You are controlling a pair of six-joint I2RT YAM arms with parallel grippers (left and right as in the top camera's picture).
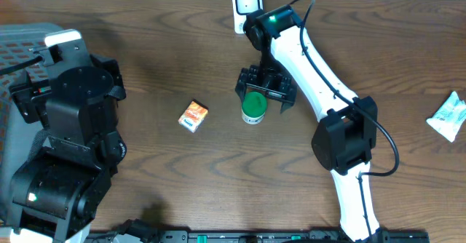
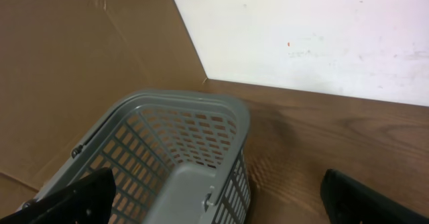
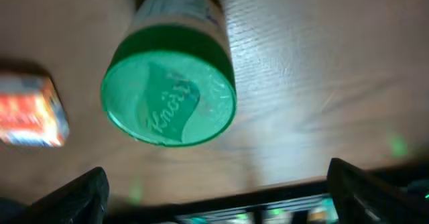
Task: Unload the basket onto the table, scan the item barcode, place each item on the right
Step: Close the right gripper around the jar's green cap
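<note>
"knorr" stands embossed on the green lid [image 3: 169, 93] of the jar.

Dark wooden table [image 1: 167, 46], with a green-lidded jar [image 1: 253, 108] standing upright near the middle and a small orange box [image 1: 194, 116] near it on the left. White scanner [image 1: 247, 1] at the far edge. White packet [image 1: 448, 117] at the right edge, grey basket [image 2: 194, 117] at the left end.

Soft, even light is falling over the table [image 1: 182, 25] in the overhead view, grain reading crisp and faint shadows pooling toward its left edge. The left wrist view is running bright — the pale wall [image 2: 301, 29] is washing out. The right wrist view is sitting dim and blurred — the jar [image 3: 171, 96] is smearing soft, a green glint flaring on the wood
</note>
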